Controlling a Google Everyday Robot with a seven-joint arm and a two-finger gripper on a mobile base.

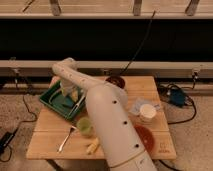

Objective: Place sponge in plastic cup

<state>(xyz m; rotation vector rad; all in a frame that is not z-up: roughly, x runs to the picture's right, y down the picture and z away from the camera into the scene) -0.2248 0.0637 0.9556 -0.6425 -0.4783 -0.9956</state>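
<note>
My gripper [69,94] hangs at the end of the white arm, down inside the green tray [48,98] at the table's left back corner. A teal-green sponge [61,102] lies flat on the tray floor, right under and beside the gripper; whether they touch I cannot tell. The plastic cup [84,126], a small translucent light-green tumbler, stands upright on the wooden table in front of the tray, close to the arm's thick lower segment.
A pale yellow item [75,93] also lies in the tray. On the table are a metal utensil [65,140], a yellowish piece [92,146], a red bowl [145,136], a white round container [147,112] and a dark bowl [116,81]. The arm covers the table's middle.
</note>
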